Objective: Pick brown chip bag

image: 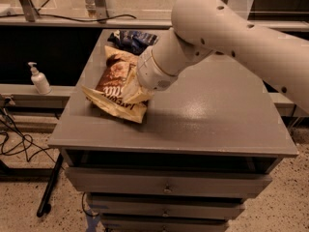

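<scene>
On left half of grey table [203, 124]: brown chip bag [113, 81], crumpled, close to the left edge. Touching its right side, under the wrist: gripper [136, 92]; shut. Risks sliding off glossy film, or snagging blue snack bag [133, 38] behind.

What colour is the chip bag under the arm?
Dark brown centre, cream-tan ends on the brown chip bag, camera view; end effector against it.
</scene>
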Robot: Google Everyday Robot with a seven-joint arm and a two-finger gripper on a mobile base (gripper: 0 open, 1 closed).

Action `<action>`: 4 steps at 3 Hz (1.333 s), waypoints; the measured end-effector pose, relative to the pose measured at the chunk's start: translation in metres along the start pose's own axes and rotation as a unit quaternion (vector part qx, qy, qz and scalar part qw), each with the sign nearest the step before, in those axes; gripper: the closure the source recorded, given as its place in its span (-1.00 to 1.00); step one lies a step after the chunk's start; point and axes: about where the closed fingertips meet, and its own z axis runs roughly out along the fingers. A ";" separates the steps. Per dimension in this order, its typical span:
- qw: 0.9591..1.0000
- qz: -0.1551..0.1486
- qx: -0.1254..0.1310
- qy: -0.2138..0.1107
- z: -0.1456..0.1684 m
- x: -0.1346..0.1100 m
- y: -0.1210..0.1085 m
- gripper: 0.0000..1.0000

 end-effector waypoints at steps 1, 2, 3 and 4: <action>1.000 0.002 0.005 0.008 -0.010 0.000 -0.007 1.00; 1.000 -0.003 0.016 0.026 -0.029 0.004 -0.019 1.00; 0.997 -0.016 0.049 0.064 -0.080 0.020 -0.031 1.00; 0.990 -0.029 0.084 0.110 -0.143 0.032 -0.037 1.00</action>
